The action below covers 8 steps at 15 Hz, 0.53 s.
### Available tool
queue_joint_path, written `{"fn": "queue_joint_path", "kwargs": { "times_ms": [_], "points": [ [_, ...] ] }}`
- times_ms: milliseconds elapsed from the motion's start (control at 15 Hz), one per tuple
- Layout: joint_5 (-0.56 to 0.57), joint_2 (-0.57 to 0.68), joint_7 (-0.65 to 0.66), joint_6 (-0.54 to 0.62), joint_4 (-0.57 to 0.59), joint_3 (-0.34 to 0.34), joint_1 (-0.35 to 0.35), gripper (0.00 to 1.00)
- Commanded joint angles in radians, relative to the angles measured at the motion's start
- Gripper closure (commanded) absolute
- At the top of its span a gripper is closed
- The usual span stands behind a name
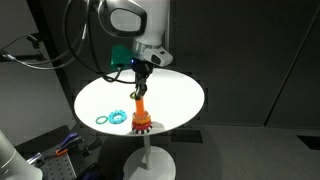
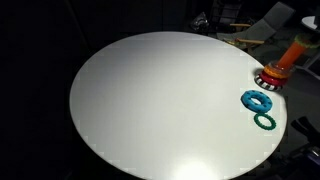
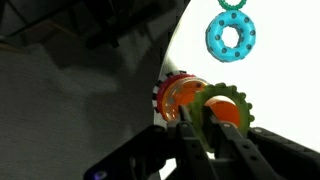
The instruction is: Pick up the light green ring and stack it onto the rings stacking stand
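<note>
Green ring (image 3: pixel 228 97) sits clamped in the gripper (image 3: pixel 205 130) over the stand (image 3: pixel 170 97); pickup looks done, while lowering it on and letting go seem left.

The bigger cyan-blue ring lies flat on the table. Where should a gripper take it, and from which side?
Probably from straight above: the cyan-blue ring lies flat on the table, so its outer edge offers little height. Pinch the band, one finger in the hole and one outside, on the side away from the smaller teal ring.
</note>
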<state>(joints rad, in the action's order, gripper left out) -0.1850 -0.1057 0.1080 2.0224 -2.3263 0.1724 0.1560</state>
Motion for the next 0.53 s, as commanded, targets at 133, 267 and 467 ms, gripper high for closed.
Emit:
{"fn": "queue_joint_path", "kwargs": {
  "times_ms": [133,267,467],
  "points": [
    [0.023,-0.011,-0.005,0.007,0.007,-0.002,0.007,0.94],
    [0.022,-0.006,-0.006,0.010,0.008,-0.001,0.007,0.94],
    [0.021,-0.003,-0.009,0.018,0.005,-0.002,0.006,0.94]
  ]
}}
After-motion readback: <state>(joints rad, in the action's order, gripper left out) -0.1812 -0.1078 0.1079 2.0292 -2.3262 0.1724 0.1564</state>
